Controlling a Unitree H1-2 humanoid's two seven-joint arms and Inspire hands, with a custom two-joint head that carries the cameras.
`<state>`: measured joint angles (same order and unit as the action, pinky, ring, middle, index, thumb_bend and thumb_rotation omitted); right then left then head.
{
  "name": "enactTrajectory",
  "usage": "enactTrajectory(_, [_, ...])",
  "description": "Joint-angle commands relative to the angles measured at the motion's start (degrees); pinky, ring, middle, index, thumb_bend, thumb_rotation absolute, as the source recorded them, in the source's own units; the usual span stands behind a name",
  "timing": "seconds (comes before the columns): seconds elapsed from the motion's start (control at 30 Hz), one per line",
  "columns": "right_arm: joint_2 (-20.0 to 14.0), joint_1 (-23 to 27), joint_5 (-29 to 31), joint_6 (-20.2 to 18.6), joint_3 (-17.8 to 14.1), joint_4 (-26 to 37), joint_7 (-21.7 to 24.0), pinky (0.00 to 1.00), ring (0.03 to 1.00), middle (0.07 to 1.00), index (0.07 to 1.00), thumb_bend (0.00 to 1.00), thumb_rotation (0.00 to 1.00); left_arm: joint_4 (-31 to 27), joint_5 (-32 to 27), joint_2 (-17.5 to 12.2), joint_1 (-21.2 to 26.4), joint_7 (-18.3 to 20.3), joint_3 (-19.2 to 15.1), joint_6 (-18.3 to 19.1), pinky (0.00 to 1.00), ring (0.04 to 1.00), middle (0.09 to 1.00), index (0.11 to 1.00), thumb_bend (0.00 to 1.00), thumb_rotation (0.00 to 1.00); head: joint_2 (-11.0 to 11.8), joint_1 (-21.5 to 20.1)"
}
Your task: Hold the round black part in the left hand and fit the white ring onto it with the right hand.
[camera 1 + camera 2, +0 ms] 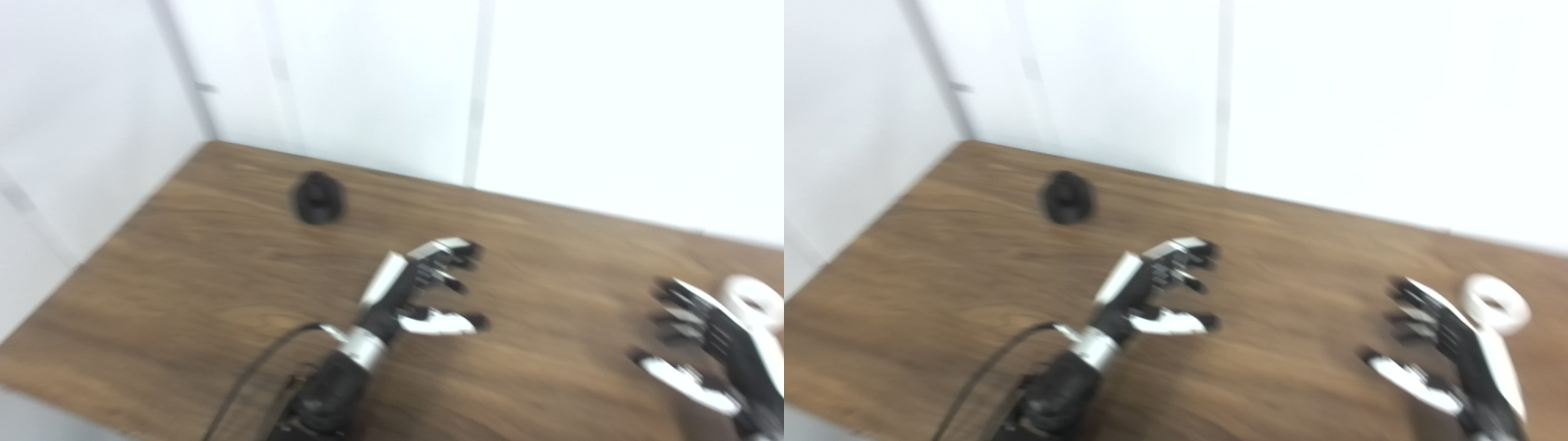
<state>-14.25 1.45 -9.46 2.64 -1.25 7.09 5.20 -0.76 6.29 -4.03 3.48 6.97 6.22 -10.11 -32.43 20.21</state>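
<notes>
Both empty, fingers spread: left hand (1151,288), right hand (1439,352). Round black part (1067,197) well beyond the left fingertips; white ring (1496,302) just behind the right fingers. Blurred views; risk of knocking the ring away unseen or misjudging the reach.

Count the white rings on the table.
1. The white ring lies at the table's right side, just beyond the right robot hand. Nothing seems hidden.
</notes>
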Motion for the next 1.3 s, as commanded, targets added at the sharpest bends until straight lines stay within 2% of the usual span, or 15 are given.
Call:
enactTrajectory(0.0, [-0.5,1.4,0.9,0.0,-0.4,2.4,0.2,0.58,0.676,0.784,0.806,0.59,0.12,0.0,1.2,0.0,2.0,-1.3,0.1,-3.5,0.63,0.796,0.815,0.777,0.86,0.18,-0.1,0.1])
enactTrajectory(0.07, [-0.5,1.5,1.3,0.1,-0.5,2.1,0.3,0.58,0.683,0.790,0.806,0.58,0.08,0.0,2.3,0.1,2.0,-1.8,0.0,-3.9,0.63,0.784,0.804,0.770,0.86,0.19,-0.1,0.1])
enactTrajectory(0.3, [-1.0,1.9,1.2,1.1,-0.6,1.2,0.3,0.57,0.680,0.788,0.800,0.58,0.07,-0.8,3.3,-0.3,2.5,-2.8,-1.0,-3.8,0.64,0.802,0.807,0.761,0.85,0.20,0.0,0.5])
enactTrajectory(0.4, [-1.3,2.0,1.4,1.4,-0.8,1.0,0.3,0.57,0.683,0.786,0.800,0.60,0.09,-1.9,7.5,-0.5,2.9,-5.2,-1.5,-3.6,0.63,0.792,0.792,0.737,0.86,0.21,-0.1,0.7])
enactTrajectory(0.43, [-1.5,2.1,1.5,1.7,-0.9,0.7,0.3,0.57,0.679,0.785,0.800,0.60,0.10,-2.3,9.6,-0.7,3.1,-6.1,-1.7,-3.3,0.66,0.795,0.791,0.719,0.85,0.22,-0.2,0.9])
enactTrajectory(0.6, [-2.0,2.2,1.8,2.6,-0.8,0.2,0.4,0.55,0.668,0.783,0.799,0.59,0.09,-4.9,16.3,-2.0,4.0,-8.4,-2.8,-0.9,0.72,0.811,0.803,0.673,0.82,0.23,-0.2,1.0])
enactTrajectory(0.63, [-2.0,2.2,1.7,2.6,-0.8,0.1,0.3,0.55,0.667,0.782,0.798,0.59,0.08,-5.4,17.4,-2.2,4.3,-8.8,-3.1,-0.1,0.72,0.812,0.804,0.671,0.82,0.24,-0.4,0.0])
enactTrajectory(0.7, [-1.7,2.2,1.9,1.8,-1.0,0.4,0.2,0.56,0.669,0.783,0.797,0.60,0.09,-6.4,18.9,-2.9,4.8,-9.1,-3.7,1.5,0.76,0.833,0.820,0.672,0.80,0.25,-0.4,-0.2])
enactTrajectory(0.87, [-1.8,2.4,2.6,2.4,-1.3,-0.7,0.3,0.56,0.666,0.773,0.786,0.61,0.11,-7.9,21.1,-5.2,7.0,-9.1,-5.1,4.8,0.86,0.940,0.875,0.685,0.78,0.25,-0.1,0.9])
enactTrajectory(0.97, [-2.1,2.8,2.9,2.9,-1.3,-1.2,0.5,0.56,0.666,0.769,0.787,0.61,0.07,-8.4,23.0,-6.6,8.5,-9.5,-5.7,6.6,0.82,0.948,0.893,0.692,0.79,0.24,0.0,1.1])
enactTrajectory(1.03, [-2.3,3.0,2.4,3.1,-1.2,-1.4,0.4,0.55,0.668,0.775,0.792,0.60,0.09,-8.3,24.0,-7.0,9.5,-10.7,-6.1,6.6,0.81,0.936,0.882,0.681,0.79,0.23,0.0,1.0])
enactTrajectory(1.27, [-2.5,3.5,2.2,3.2,-1.3,-1.7,0.4,0.56,0.670,0.775,0.789,0.62,0.10,-5.3,25.4,-8.1,12.6,-14.8,-7.9,6.4,0.83,0.924,0.861,0.662,0.80,0.17,0.4,0.9])
